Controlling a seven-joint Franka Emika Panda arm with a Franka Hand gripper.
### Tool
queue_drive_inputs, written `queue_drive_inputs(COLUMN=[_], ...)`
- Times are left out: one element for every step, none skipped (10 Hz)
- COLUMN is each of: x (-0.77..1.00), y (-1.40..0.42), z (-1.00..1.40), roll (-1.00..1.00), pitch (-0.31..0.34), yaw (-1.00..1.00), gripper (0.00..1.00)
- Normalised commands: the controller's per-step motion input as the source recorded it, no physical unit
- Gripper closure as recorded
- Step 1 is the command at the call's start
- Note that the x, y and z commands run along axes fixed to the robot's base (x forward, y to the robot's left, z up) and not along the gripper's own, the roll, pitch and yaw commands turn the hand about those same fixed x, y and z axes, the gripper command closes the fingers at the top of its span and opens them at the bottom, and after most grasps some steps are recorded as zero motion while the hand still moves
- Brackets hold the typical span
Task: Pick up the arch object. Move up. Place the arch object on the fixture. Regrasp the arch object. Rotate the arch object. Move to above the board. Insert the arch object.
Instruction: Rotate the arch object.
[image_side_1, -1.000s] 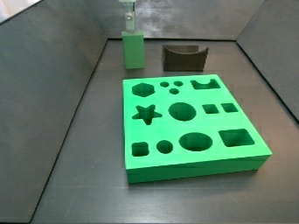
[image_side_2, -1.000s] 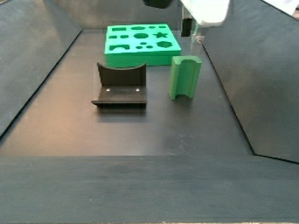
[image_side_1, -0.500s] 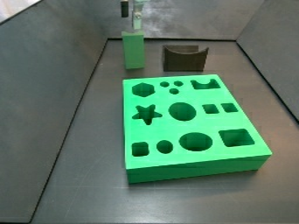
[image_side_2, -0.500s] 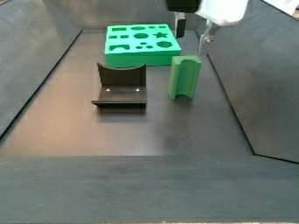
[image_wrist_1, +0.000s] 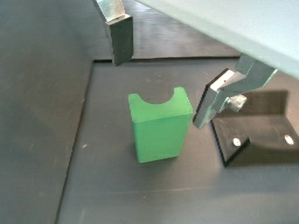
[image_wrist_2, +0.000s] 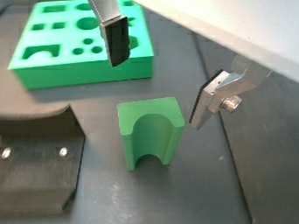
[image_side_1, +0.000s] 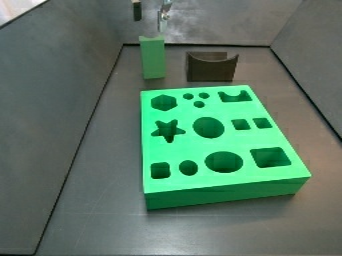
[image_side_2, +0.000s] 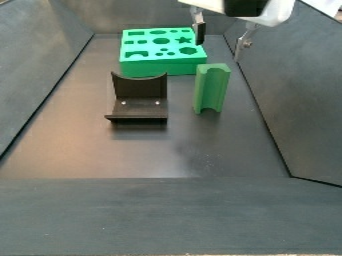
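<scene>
Wrist views: our pincer (image_wrist_1: 163, 74) hangs open above the upright arch object (image_wrist_1: 160, 127), fingers straddling it for pickup; fixture (image_wrist_1: 263, 131) just beside.

- The arch object (image_wrist_2: 149, 131) is seen in plain bright green.
- The board (image_side_1: 214, 145) is seen in the same bright green, patterned with darker shaped holes.
- The fixture (image_side_2: 138, 97) is shown dark grey-brown.
- The end effector (image_wrist_2: 163, 68), above the arch object, is marked by silver plates with dark pads.
- The surface (image_side_2: 160, 160) is rendered dark grey.
</scene>
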Motion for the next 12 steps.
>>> queue_drive_inputs(x=[0.02, 0.02, 0.02, 0.02, 0.02, 0.02, 0.02, 0.02, 0.02, 0.02, 0.02, 0.02], y=[0.0, 0.0, 0.0, 0.0, 0.0, 0.0, 0.0, 0.0, 0.0, 0.0, 0.0, 0.0], z=[-0.01, -0.01, -0.01, -0.01, -0.01, -0.01, -0.01, -0.01, -0.01, -0.01, -0.01, -0.01], roll=[0.0, 0.0, 0.0, 0.0, 0.0, 0.0, -0.01, -0.01, -0.01, -0.01, -0.01, -0.01], pitch=[0.011, 0.012, 0.014, 0.015, 0.017, 0.019, 0.023, 0.027, 0.034, 0.034, 0.033, 0.033], yaw=[1.0, 1.0, 1.0, 1.0, 1.0, 1.0, 1.0, 1.0, 0.94, 0.78, 0.46, 0.26], gripper=[0.0, 0.0, 0.0, 0.0, 0.0, 0.0, 0.0, 0.0, 0.0, 0.0, 0.0, 0.0])
